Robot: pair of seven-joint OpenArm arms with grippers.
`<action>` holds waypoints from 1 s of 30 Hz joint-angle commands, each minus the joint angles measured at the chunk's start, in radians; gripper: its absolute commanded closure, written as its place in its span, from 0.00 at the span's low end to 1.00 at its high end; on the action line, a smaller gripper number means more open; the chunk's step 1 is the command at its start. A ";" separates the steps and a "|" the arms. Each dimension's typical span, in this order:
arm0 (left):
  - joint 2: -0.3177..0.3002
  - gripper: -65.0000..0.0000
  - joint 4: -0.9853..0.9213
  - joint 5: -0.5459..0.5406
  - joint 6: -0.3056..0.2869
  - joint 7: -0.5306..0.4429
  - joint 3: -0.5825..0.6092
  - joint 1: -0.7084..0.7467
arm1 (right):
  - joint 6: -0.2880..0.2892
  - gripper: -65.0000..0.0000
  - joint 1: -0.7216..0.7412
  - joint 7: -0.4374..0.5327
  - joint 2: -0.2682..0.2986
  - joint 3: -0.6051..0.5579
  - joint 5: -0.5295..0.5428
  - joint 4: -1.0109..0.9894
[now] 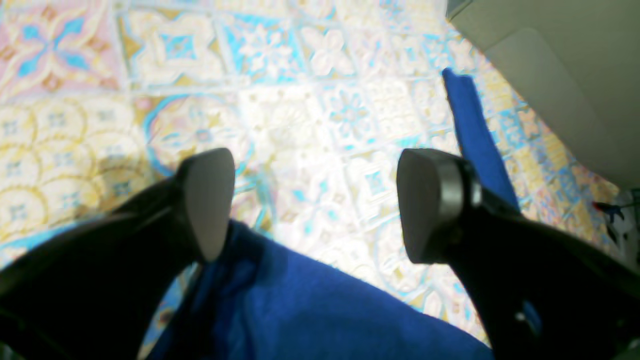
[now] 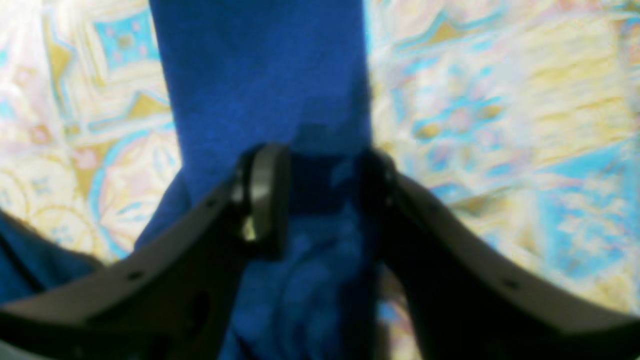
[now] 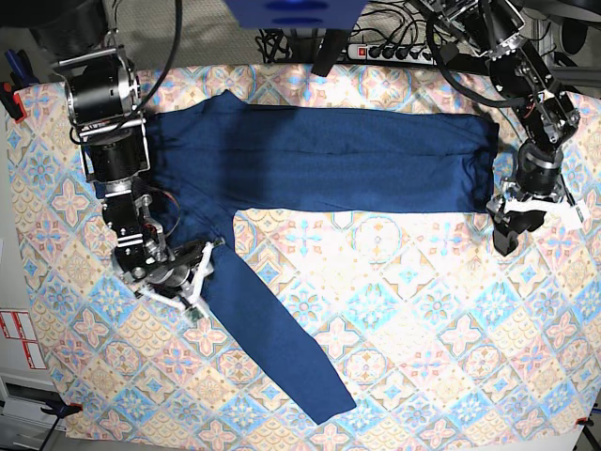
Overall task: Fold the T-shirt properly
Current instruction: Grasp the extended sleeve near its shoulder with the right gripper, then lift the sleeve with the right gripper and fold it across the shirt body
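Observation:
The T-shirt (image 3: 319,155) is dark blue and lies flat across the far half of the patterned cloth, with one long sleeve (image 3: 272,338) running down toward the front. My right gripper (image 3: 199,282), at the left of the base view, is part open over the upper part of that sleeve. In the right wrist view, blue fabric (image 2: 305,80) lies below the parted fingers (image 2: 265,195) of the right gripper (image 2: 320,195). My left gripper (image 3: 512,235) stands open just off the shirt's right end. Its pads (image 1: 207,202) are wide apart with nothing between them, and blue fabric (image 1: 300,310) lies below.
A tile-patterned cloth (image 3: 423,310) covers the table. A power strip (image 3: 394,49) and cables lie along the back edge. Red clamps (image 3: 9,94) hold the cloth at the left. A beige surface (image 1: 575,75) borders the cloth in the left wrist view.

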 commanded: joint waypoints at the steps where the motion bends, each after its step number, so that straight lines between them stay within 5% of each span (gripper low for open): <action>1: 0.002 0.25 0.016 -0.012 -0.008 -0.012 0.009 -0.006 | -0.005 0.65 0.050 0.027 0.009 0.006 -0.006 -0.015; 19: 0.039 0.25 0.018 -0.020 -0.008 -0.012 0.009 0.043 | -0.005 0.65 0.173 0.315 0.008 0.007 -0.009 -0.362; 22: 0.039 0.25 0.019 -0.021 -0.008 -0.012 0.009 0.048 | -0.005 0.65 0.173 0.358 -0.026 0.007 -0.010 -0.425; 30: 0.039 0.25 0.018 -0.021 -0.008 -0.012 0.009 0.063 | -0.002 0.65 0.173 0.395 -0.046 0.006 -0.010 -0.499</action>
